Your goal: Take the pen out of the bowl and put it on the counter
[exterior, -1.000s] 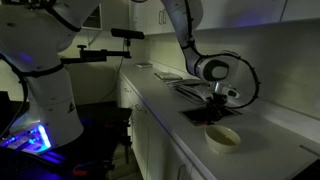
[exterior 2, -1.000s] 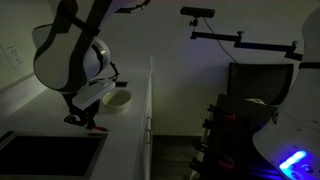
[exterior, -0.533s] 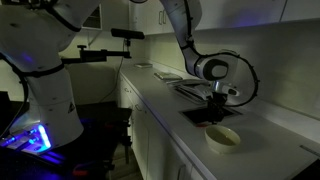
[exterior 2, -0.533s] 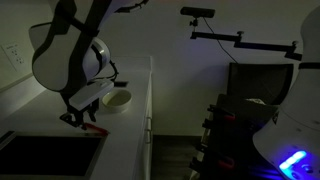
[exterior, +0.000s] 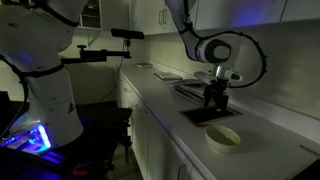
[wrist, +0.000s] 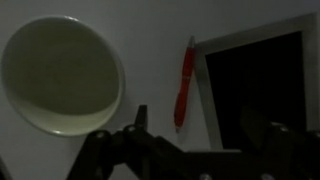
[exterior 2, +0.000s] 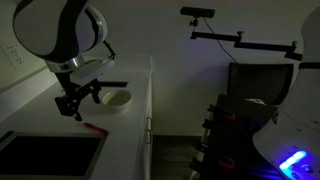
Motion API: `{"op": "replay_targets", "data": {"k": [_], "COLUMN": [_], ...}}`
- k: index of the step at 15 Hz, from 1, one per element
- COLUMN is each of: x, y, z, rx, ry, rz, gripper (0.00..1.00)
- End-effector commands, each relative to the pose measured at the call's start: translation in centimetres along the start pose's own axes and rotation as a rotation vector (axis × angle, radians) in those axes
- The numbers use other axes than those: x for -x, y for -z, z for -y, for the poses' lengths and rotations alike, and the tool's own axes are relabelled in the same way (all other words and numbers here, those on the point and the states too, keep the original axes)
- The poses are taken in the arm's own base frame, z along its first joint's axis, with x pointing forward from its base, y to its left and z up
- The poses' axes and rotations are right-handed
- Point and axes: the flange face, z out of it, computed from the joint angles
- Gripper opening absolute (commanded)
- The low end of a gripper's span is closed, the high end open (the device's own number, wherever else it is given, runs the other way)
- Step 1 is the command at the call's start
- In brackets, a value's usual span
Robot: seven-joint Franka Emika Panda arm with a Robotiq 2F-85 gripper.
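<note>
Lying on counter beside cream bowl, slim red pen; tool spread apart.

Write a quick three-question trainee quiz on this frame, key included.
1. True or false: the red pen lies inside the cream bowl.
2. The pen lies on the counter between the bowl and: A) the dark recess B) a cup C) a sponge.
3. Fill in: the gripper, hovering over the counter, holds ____ in its jaws.
Key: 1 false; 2 A; 3 nothing.
</note>
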Motion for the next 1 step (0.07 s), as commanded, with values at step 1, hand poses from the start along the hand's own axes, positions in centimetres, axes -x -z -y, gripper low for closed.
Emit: {"op": "replay_targets", "data": {"k": [1], "x": [1.66], "y": [1.30], "z": [-0.49], "rx": [0.001], "ry": [0.086], "rz": [0.065], "gripper": [1.00]}}
